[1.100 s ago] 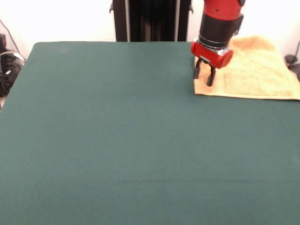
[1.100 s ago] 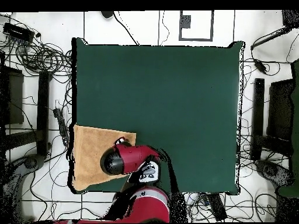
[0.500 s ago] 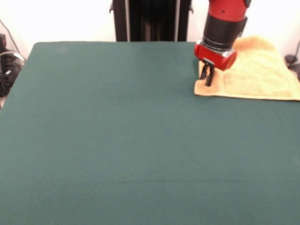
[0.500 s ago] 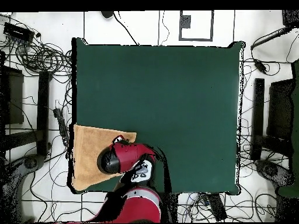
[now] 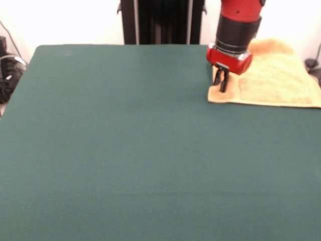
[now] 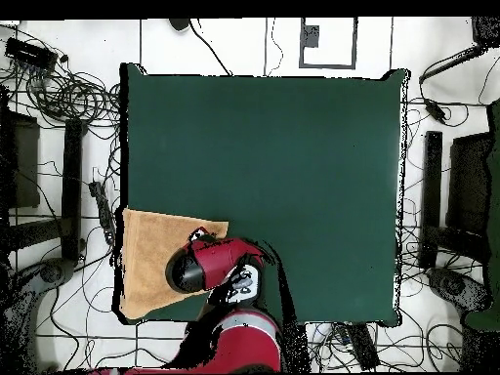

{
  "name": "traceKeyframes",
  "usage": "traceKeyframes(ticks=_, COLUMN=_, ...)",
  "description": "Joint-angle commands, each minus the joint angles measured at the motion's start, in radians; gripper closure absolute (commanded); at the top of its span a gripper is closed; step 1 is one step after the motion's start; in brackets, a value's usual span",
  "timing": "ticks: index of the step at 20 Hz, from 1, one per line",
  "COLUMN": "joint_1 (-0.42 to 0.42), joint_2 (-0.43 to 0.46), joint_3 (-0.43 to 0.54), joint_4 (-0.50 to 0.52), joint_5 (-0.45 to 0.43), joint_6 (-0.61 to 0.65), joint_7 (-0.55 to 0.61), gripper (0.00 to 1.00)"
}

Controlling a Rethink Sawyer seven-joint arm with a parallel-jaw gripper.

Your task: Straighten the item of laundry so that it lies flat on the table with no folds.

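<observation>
The gripper [image 5: 221,86], fingers nearly together, pinches the towel [image 5: 273,75] at its corner, upper right of the frame, likely to pull it flat across the table [image 5: 125,150].

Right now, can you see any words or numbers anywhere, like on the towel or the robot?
No readable text: none on the towel, the green table or the red arm's gripper, in the front or the overhead view.
</observation>
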Motion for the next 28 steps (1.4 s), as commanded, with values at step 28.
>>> traceKeyframes(ticks=28, joint_1=-0.329, joint_2=0.021, joint_3=0.283, joint_4=-0.093, joint_5=-0.391, joint_6=0.186, joint_7=-0.188, gripper=1.0)
